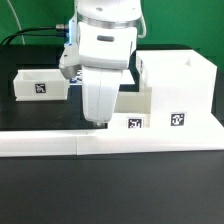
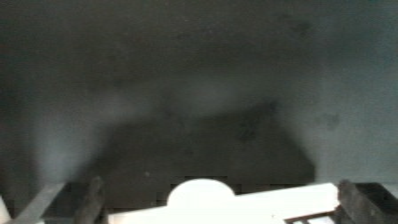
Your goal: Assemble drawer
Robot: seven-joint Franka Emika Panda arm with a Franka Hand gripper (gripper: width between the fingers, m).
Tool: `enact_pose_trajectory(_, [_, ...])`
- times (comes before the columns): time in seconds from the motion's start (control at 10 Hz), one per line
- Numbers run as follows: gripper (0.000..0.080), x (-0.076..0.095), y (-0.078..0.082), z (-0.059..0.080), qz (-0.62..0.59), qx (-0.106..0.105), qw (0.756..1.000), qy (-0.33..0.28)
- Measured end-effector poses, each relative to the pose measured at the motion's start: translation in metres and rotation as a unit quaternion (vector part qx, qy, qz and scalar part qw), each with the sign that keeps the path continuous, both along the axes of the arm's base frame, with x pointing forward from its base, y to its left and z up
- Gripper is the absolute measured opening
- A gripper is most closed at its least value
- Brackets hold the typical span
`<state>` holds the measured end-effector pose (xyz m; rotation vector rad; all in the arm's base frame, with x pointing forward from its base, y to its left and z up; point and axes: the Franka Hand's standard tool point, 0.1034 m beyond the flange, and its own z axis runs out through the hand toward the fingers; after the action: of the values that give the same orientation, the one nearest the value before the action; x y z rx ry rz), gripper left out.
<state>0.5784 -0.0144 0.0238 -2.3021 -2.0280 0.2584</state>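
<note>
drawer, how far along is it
Done: nothing clearly finished. In hand: the gripper is down at one tray, which sits against the case; whether it grips, I cannot tell. Left: seating that tray, then the second tray, lying apart at the exterior view's left.

From where I stand, the exterior view sits in front of the table (image 1: 110, 195), a little above its top. It faces the arm (image 1: 105, 55) head-on and close, so the arm's upper part is cut off. The wrist view rides just above the gripper (image 2: 210, 208), looking down past its fingers (image 2: 63, 203) at the table — very near, and blurred. Both views take in the white part (image 2: 267, 205) under the gripper.
</note>
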Motion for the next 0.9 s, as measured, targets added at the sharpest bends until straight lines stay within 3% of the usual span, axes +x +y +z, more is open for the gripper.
enact_pose_trajectory(0.2, [0.0649,-0.012,-0.015,-0.006,-0.004,0.025,1.0,0.008])
enact_pose_trajectory(0.6, [0.0649,-0.016,-0.01,-0.008,-0.018,0.023,0.999,0.013])
enact_pose_trajectory(0.9, [0.0649,-0.014,0.004,-0.005,0.009,0.024,0.999,0.028])
